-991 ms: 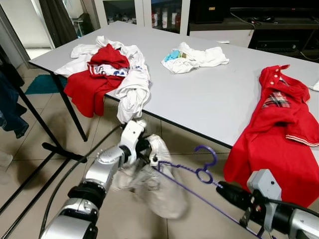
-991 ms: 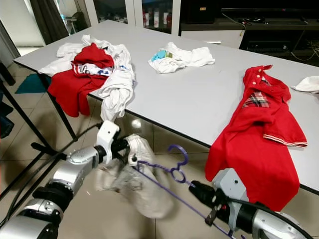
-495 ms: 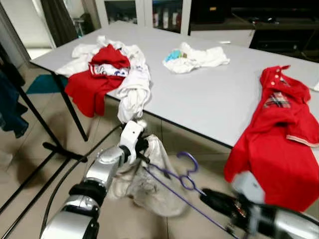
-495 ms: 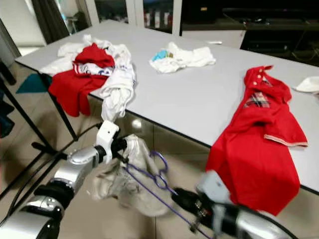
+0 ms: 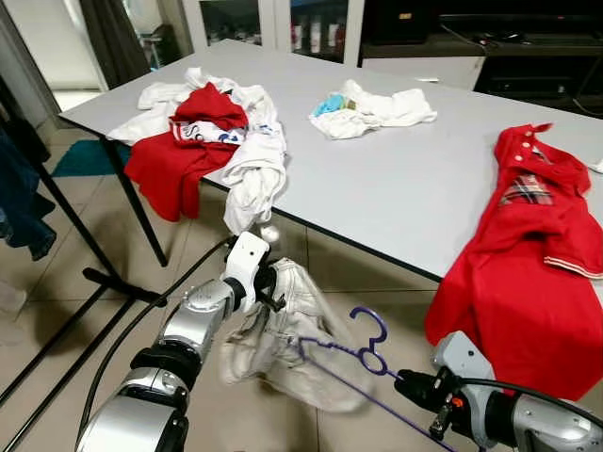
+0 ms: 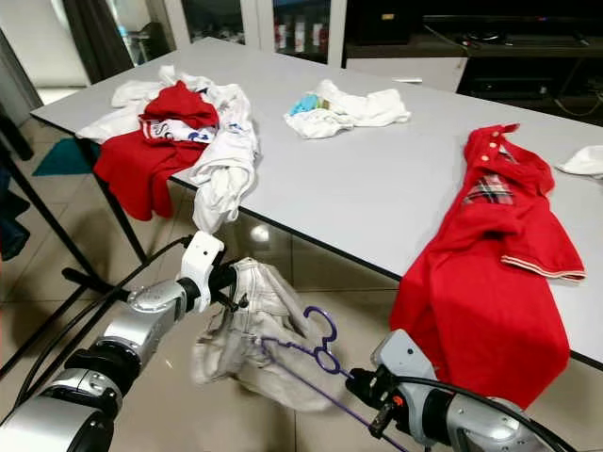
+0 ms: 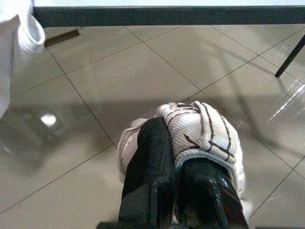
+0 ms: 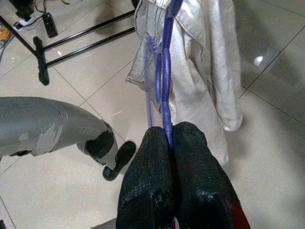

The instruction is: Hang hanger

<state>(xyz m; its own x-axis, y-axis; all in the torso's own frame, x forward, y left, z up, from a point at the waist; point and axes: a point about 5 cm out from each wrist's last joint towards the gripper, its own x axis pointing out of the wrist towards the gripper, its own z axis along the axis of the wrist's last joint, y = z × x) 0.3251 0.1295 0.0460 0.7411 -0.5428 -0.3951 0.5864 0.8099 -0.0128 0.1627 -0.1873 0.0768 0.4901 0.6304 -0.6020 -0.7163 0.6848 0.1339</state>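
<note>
Fingers of the left gripper point(image 5: 273, 287) pinch the pale garment point(image 5: 287, 344) above the floor, in front of the bench point(image 5: 396, 179); the right gripper point(image 8: 164, 138) clamps the purple hanger point(image 5: 353, 347) (its end in front of the cloth).

You see the purple hanger point(image 5: 363, 344) below the table's front edge, above the tiled floor, its hook curling upward and its thin wire frame slanting down. One end of it is in front of a pale, crumpled garment point(image 5: 287, 339) that hangs in loose folds, its top edge bunched together.
</note>
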